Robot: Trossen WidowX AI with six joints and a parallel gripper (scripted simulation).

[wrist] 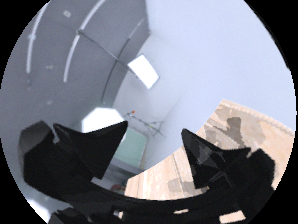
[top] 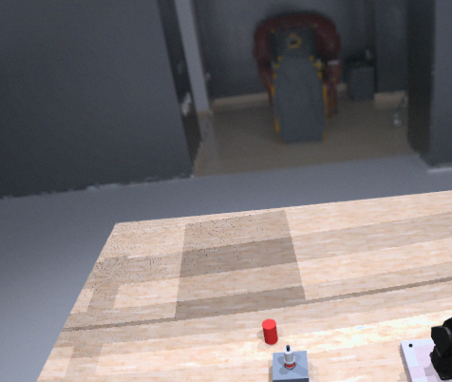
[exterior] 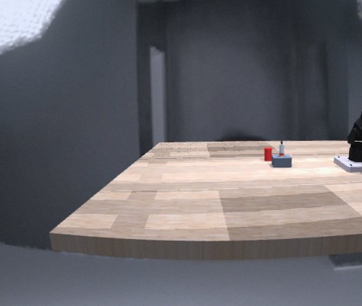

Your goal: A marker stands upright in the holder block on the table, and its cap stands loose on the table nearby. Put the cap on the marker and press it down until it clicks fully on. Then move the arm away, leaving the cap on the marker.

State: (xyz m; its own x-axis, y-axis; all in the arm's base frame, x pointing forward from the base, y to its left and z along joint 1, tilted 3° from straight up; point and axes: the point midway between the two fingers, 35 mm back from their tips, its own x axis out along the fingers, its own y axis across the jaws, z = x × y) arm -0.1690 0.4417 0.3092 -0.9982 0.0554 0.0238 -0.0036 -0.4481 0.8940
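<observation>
The hand [wrist: 154,137] was spread wide, holding nothing; the red cap [top: 270,331] stood far below it, needing a centred, vertical descent.

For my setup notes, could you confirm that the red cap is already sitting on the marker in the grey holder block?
Not quite: the red cap stands on the table beside the holder block, apart from the marker, as the top view shows.
</observation>
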